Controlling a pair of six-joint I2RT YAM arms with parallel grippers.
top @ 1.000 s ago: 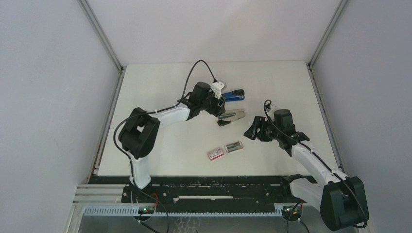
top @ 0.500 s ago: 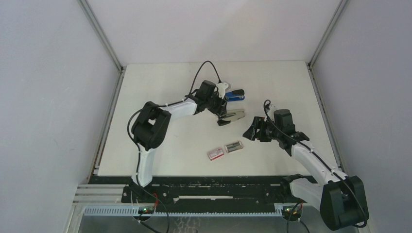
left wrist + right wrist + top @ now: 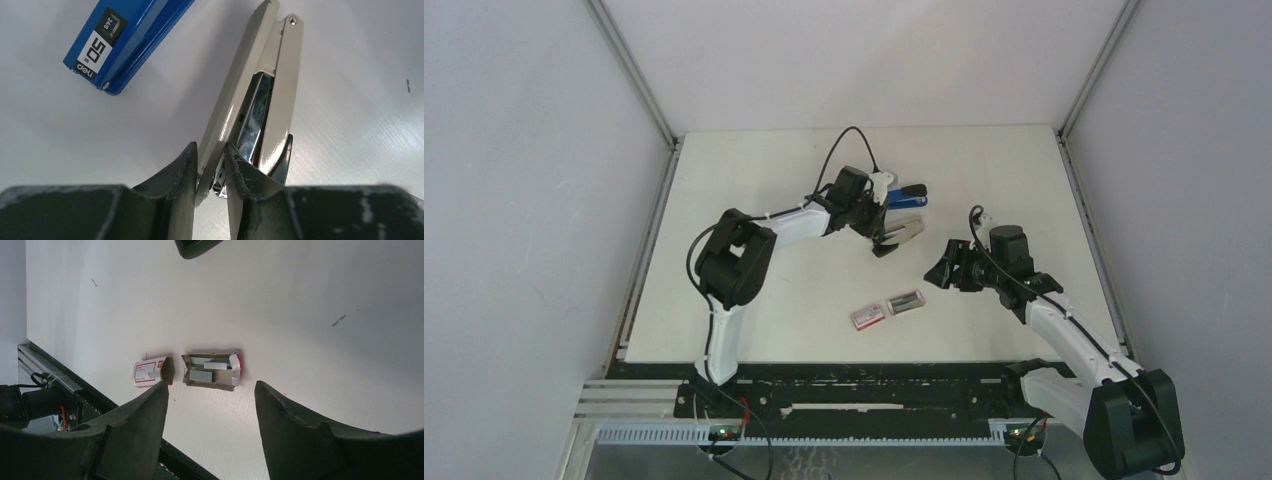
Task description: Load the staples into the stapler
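Staples (image 3: pixel 202 375) lie in the open tray (image 3: pixel 221 386), red-and-white box (image 3: pixel 149 373) beside.

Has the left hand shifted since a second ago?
Yes. The left hand has moved down and closed around the beige stapler.

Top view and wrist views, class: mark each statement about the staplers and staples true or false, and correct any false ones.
1. The left gripper grips the beige stapler by its lid. True.
2. The blue stapler sits inside the right gripper. False: the blue stapler lies beside the beige stapler.
3. The staple tray lies outside its red-and-white sleeve. True.
4. The right gripper holds a staple strip. False: it is open and empty.
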